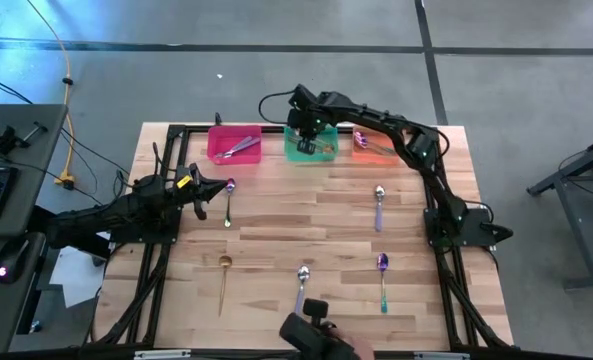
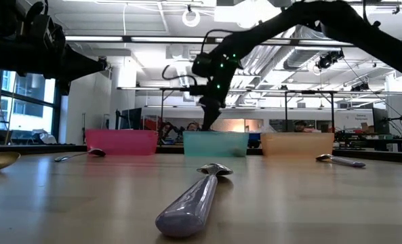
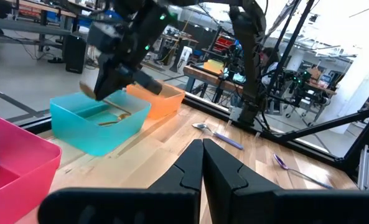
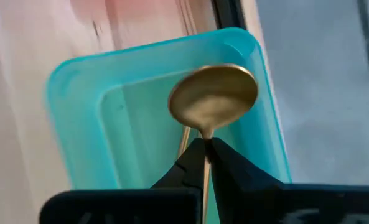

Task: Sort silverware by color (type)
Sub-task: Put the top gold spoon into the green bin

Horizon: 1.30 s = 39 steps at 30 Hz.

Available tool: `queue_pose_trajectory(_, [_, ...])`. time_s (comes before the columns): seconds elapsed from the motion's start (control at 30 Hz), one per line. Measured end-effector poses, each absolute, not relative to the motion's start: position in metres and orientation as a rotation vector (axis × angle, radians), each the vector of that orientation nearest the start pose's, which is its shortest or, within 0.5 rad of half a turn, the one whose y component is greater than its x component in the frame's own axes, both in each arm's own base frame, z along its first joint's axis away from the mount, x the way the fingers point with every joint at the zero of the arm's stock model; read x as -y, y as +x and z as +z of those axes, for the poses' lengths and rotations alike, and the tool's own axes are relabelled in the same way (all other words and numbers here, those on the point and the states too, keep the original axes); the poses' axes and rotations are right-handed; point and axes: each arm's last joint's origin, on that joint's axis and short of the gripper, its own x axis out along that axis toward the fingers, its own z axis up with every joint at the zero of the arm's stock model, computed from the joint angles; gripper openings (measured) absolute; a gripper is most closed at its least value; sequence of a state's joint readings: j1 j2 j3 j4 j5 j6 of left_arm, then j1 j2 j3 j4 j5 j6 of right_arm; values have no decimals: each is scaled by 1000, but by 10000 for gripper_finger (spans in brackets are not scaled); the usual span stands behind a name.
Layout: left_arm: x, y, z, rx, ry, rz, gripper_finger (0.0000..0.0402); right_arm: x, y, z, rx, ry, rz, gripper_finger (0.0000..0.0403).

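Observation:
My right gripper (image 1: 306,128) hangs over the green bin (image 1: 294,153), shut on a gold spoon (image 4: 213,96) whose bowl shows above the bin's floor. My left gripper (image 1: 214,188) is shut and well above the table's left part, where a purple spoon (image 1: 229,203) lies flat; it touches nothing. More spoons lie flat on the table: a gold one (image 1: 224,275), two silver-lavender ones (image 1: 302,285) (image 1: 379,207) and a purple one with a teal handle (image 1: 382,276). My right gripper pinches the gold spoon by its handle just behind the bowl (image 4: 203,138), between the two fingers (image 4: 185,163). The fingers point down into the green bin from above and lie along the handle. The spoon is lifted clear, bowl beyond the fingertips.
Three bins stand in a row along the far edge: a pink bin (image 1: 216,152) with silver-lavender spoons in it, the green bin, and an orange bin (image 1: 376,153) with a purple spoon. Another gold spoon (image 3: 116,118) lies in the green bin. Black frame rails run along the table's sides.

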State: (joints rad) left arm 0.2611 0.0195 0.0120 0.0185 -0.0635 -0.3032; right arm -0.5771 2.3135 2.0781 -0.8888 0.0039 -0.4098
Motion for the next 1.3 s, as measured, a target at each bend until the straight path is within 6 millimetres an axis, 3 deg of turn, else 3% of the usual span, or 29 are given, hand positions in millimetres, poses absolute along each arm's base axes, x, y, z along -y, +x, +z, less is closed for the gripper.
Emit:
queue_pose_trajectory(0.13, [-27,94,168,60,-300,320,0,273,413,201,-1186,-25,-278,0])
queue_pose_trajectory(0.33, [-27,94,168,60,-299,321,0,273,414,204,-1177,-38,-269,0])
queue_pose_trajectory(0.73, [-27,94,168,60,-300,321,0,277,425,267,-966,32,-417,0])
queue_pose_trajectory(0.9, [-27,94,168,60,-300,320,0,278,421,282,-953,37,-429,0])
queue_pose_trajectory(1.03, [-27,94,168,60,-300,321,0,276,418,277,-1009,37,-407,0])
queue_pose_trajectory(1.3, [-27,94,168,60,-300,321,0,276,409,242,-1166,49,-349,0])
